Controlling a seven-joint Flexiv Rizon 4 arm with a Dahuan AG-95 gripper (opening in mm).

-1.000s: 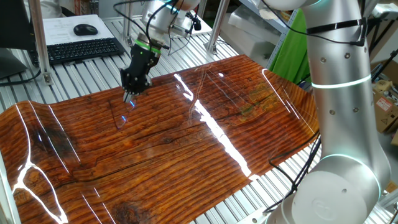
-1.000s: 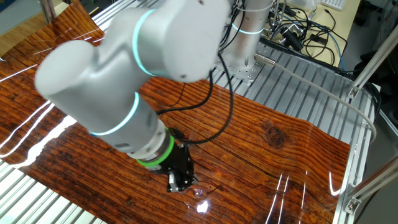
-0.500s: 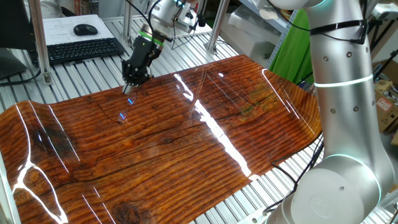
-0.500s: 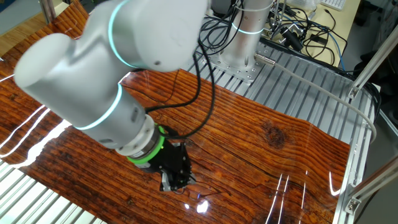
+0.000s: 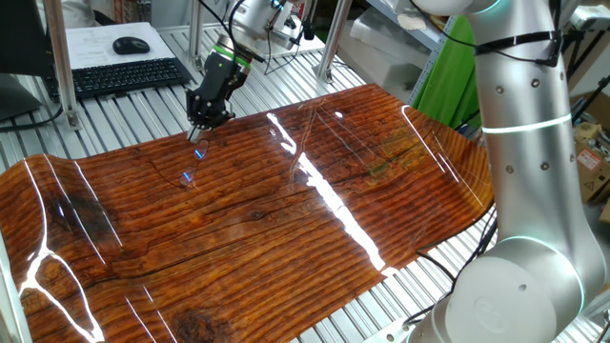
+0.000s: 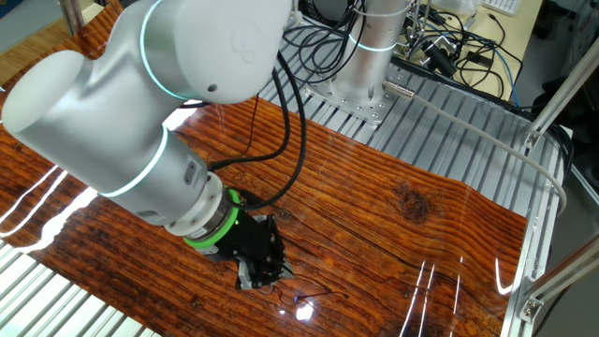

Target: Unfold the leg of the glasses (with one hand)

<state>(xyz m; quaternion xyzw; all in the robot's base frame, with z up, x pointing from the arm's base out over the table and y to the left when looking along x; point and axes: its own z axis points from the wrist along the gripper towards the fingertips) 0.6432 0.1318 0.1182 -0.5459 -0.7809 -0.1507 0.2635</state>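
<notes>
Hovering tilted over the glossy wood-grain worktop (image 5: 286,229), shifted slightly from before: black two-finger tool (image 5: 201,132); grip unreadable, tiny pinkish-purple wire glasses (image 6: 301,305) perhaps just beside.

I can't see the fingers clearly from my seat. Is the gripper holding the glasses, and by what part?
Cannot be told. The gripper hangs close over the glasses, but any contact with the hair-fine frame is too small to make out.
</notes>
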